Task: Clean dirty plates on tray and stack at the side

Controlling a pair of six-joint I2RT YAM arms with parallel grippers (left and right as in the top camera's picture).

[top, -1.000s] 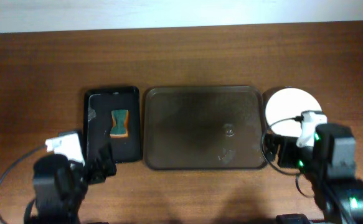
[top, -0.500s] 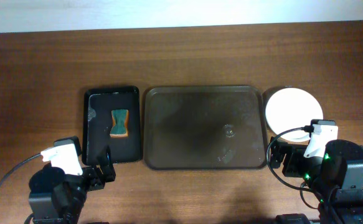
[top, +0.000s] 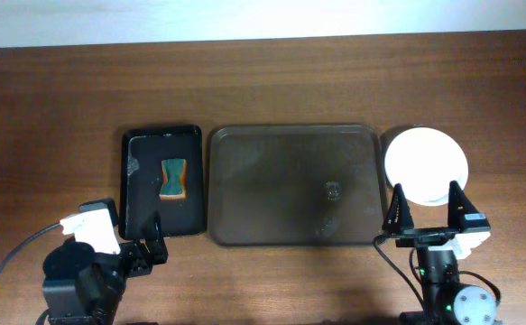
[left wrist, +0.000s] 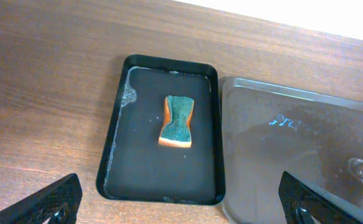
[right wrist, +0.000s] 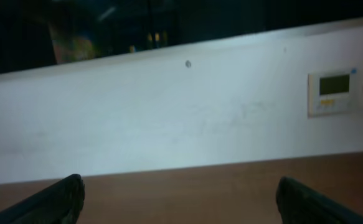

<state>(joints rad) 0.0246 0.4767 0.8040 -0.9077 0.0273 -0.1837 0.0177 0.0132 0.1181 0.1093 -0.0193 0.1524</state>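
The large brown tray (top: pixel 244 185) lies in the middle of the table with no plate on it, only a small wet mark (top: pixel 333 190); its left part shows in the left wrist view (left wrist: pixel 274 149). White plates (top: pixel 426 161) are stacked right of the tray. An orange-green sponge (top: pixel 173 178) (left wrist: pixel 177 121) lies in the small black tray (top: pixel 141 149) (left wrist: pixel 150 174). My left gripper (top: pixel 125 238) (left wrist: pixel 181 211) is open and empty, just in front of the black tray. My right gripper (top: pixel 427 213) (right wrist: pixel 184 208) is open and empty at the plates' near edge, its camera facing the wall.
The black tray holds a little foam along its left rim (left wrist: pixel 129 96). A cable (top: pixel 14 248) runs from my left arm over the table's front left. A white wall with a thermostat (right wrist: pixel 334 92) is behind the table.
My right arm has risen a little at the plates' near edge and tipped up level, fingers spread. My left arm has barely moved.
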